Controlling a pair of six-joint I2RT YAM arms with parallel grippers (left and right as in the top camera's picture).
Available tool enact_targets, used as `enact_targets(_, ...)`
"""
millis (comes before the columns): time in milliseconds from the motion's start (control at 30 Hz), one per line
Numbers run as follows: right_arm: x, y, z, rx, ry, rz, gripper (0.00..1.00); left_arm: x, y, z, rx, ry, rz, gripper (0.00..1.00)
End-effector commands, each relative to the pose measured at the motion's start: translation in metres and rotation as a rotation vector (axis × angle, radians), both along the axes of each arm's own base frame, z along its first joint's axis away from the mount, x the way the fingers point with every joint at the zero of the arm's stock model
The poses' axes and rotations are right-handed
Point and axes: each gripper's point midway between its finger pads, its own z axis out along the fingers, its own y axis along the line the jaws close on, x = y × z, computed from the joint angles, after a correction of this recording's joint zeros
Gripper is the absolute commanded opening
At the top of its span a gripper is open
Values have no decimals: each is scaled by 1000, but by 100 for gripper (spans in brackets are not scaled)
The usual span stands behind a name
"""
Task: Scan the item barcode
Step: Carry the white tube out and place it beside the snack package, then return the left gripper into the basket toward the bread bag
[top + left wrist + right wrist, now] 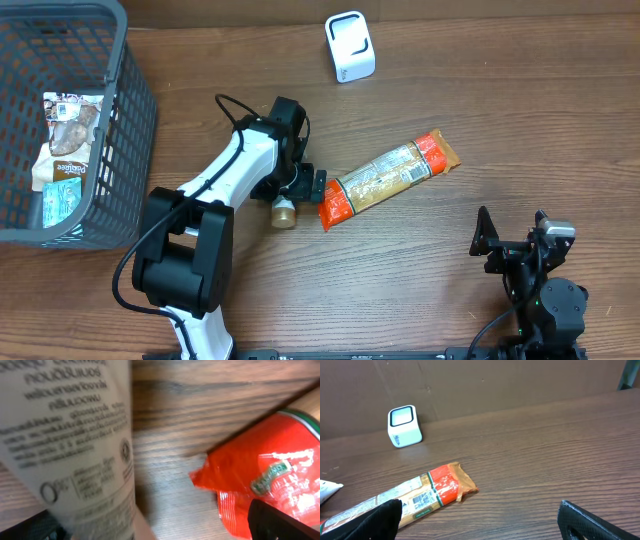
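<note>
A long orange-and-tan noodle packet (390, 178) lies slanted mid-table, its barcode label facing up in the right wrist view (420, 495). A white tube (75, 445) with a tan cap (285, 212) lies just left of the packet's red end (270, 475). My left gripper (300, 195) hovers low over both and is open (160, 530), the tube beside its left jaw, the packet under its right finger (280, 522). A white scanner (350, 46) stands at the far edge. My right gripper (515, 232) is open near the front right (485, 525), holding nothing.
A grey mesh basket (130, 110) stands at the far left with snack packets (70, 125) inside. The scanner (404, 426) sits against a brown back wall. Bare wood lies between the packet and my right arm.
</note>
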Motion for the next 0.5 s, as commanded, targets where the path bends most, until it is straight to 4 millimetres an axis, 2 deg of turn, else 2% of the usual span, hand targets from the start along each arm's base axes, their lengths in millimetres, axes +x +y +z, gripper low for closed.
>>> enact_targets(0,-1,-2,1,1,2,-11,100,39,-7,56,-61,-145,31,100)
enact_targets(33,-1,-2,1,1,2,-11,100,49,-6,73,-71,-184,29,100)
enact_targets(100,-1,-2,1,1,2,-11,100,73,0,119,-89,-289,27,100)
enact_targets(200,-1,-2,1,1,2,-11,100,102,31,203,-54,-483,72,100)
enact_targets(267,-1,-2,1,1,2,-11,100,114,68,264,8,-627,154,100)
enact_targets(300,-1,-2,1,1,2,-11,100,116,87,289,42,-685,195,100)
enact_targets(367,-1,-2,1,1,2,-11,100,116,127,332,113,-791,273,100)
enact_targets(433,-1,-2,1,1,2,-11,100,111,176,371,187,-891,365,100)
enact_targets(467,-1,-2,1,1,2,-11,100,108,194,383,211,-921,394,100)
